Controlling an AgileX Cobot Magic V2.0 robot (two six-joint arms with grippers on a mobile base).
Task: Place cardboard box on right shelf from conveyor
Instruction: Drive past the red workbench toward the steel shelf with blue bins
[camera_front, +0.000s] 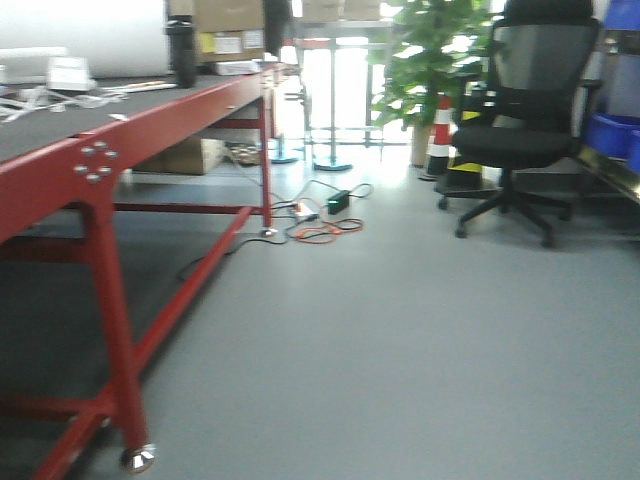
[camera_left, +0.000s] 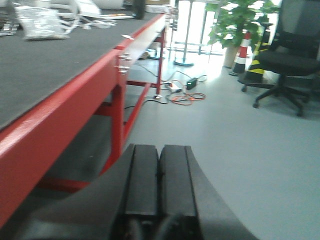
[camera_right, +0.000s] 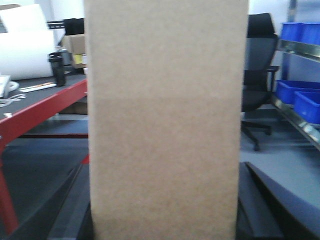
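The smooth, flat tan cardboard box (camera_right: 165, 120) stands right of the red table (camera_right: 45, 107), squeezed by the right gripper (camera_right: 167, 215). The left gripper (camera_left: 159, 185) has its black jaws touching, holding nothing.

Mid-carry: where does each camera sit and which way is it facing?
Exterior front: low, facing down the aisle between the red table and the office chair; none of the robot shows.
Left wrist: behind the left gripper, fingers pressed together, looking along the table's edge.
Right wrist: behind the right gripper; the cardboard box held in it fills the middle, blue bins at right.
Shared: all three show the red table and chair.
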